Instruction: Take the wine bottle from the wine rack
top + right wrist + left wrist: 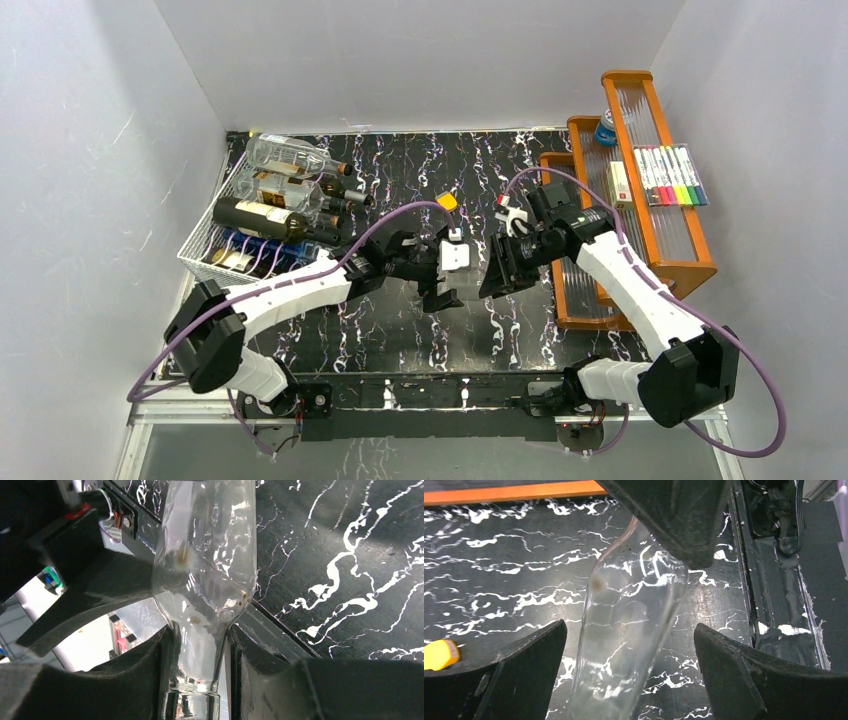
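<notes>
Slipping is risked: the wine bottle (205, 565) is pinched only at its smooth neck by the right gripper (199, 650); jaws of the left gripper (629, 635) are spread wide.

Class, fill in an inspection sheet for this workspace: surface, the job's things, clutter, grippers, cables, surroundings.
Surface: black table with white veining.
Job's things: clear wine bottle is out of the wine rack, between the two grippers; other bottles lie in the rack.
Clutter: small yellow block on the table; orange shelf holding markers.
Grippers: right gripper jaws shut on the bottle's neck; left gripper jaws open either side of its body, not touching.
Cables: purple cable loops along each arm; no snag seen.
Surroundings: white walls on three sides.
</notes>
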Motion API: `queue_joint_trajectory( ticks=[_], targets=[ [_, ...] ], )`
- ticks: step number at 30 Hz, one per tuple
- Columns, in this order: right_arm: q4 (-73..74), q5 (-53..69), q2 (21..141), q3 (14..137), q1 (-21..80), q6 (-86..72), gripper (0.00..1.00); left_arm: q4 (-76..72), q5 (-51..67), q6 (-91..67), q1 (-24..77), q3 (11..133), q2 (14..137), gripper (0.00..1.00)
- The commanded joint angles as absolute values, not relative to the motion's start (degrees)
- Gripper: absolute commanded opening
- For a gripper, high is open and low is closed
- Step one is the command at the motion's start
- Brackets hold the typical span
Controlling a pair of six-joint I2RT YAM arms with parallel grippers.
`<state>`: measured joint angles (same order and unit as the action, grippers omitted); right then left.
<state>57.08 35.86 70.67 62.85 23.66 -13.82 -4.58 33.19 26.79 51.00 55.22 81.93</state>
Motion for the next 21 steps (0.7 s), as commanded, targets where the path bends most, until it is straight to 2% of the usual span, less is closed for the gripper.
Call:
queue_joint_trajectory(
  ticks=[1, 5, 7, 13, 15, 16, 19, 21],
  targets=[
    [56.0, 39.1, 69.6, 66.8, 27.0, -11.8, 0.0, -6.5, 39.3, 26.4, 51.3, 57.2, 84.1, 0.98],
    [56.2, 38.0, 69.1, 66.8, 29.1, -11.1, 0.0, -4.4, 42.6, 26.0, 51.3, 58.5, 86.0, 0.98],
    [56.2, 38.0, 68.9, 66.7, 29.7, -10.9, 0.0, -4.9, 43.1, 25.3, 51.3, 58.1, 86.0, 0.95],
    [56.4, 36.9, 68.1, 66.7, 30.3, -10.6, 0.0, -11.3, 40.0, 22.4, 51.3, 53.3, 83.1, 0.54],
    [56.5, 36.1, 68.1, 66.7, 30.3, -10.6, 0.0, -13.7, 38.3, 21.2, 51.3, 50.8, 81.6, 0.44],
    [56.4, 35.6, 68.2, 66.8, 30.3, -10.6, 0.07, -15.1, 37.7, 20.2, 51.2, 49.9, 81.0, 0.39],
    [54.7, 34.2, 68.5, 66.6, 30.3, -11.8, 0.37, -19.1, 36.7, 17.4, 51.3, 47.9, 79.9, 0.2],
    [52.4, 32.5, 68.6, 66.5, 30.3, -14.2, 0.54, -21.6, 35.7, 15.5, 51.3, 47.0, 79.7, 0.13]
  ],
)
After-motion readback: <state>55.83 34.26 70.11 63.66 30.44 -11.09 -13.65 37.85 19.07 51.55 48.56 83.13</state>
